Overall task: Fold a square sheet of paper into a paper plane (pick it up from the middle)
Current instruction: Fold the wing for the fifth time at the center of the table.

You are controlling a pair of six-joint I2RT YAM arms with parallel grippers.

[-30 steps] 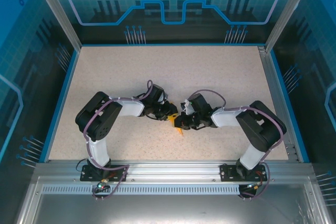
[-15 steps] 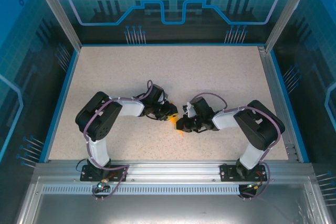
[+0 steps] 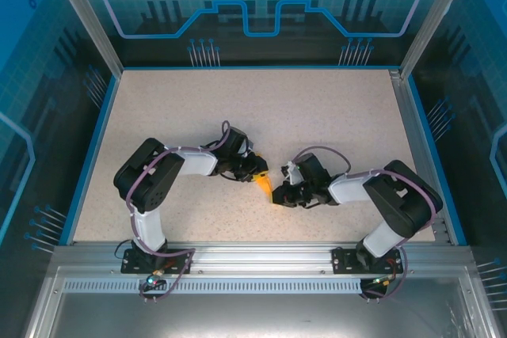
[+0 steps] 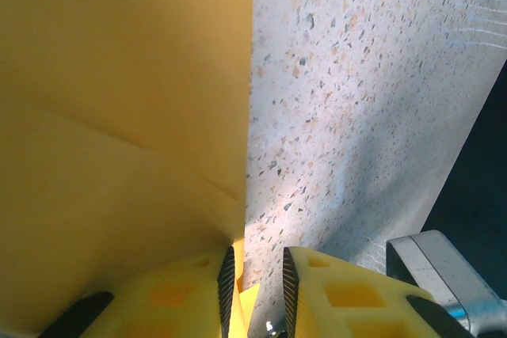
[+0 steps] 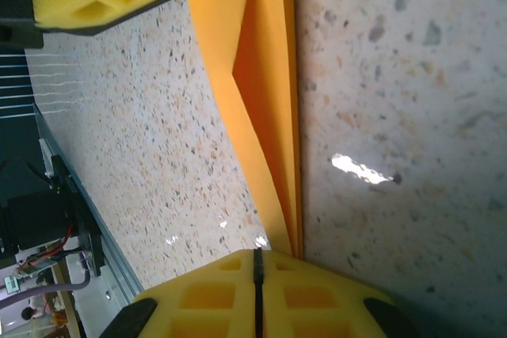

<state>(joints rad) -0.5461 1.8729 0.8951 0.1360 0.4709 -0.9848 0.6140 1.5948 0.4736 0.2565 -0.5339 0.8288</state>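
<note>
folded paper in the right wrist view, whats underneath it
The speckled table shows on both sides of the folded paper, so the tabletop likely runs on beneath it. Anything directly below the paper is covered by it.

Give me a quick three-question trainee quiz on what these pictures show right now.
1. True or false: the right pincer has its jaws shut.
2. The paper is: A) flat and unfolded, B) creased and folded, C) crumpled into a ball.
3. Fill in: seen from above, the paper lies ___ the left pincer and the right pincer.

Key: 1 true; 2 B; 3 between.
</note>
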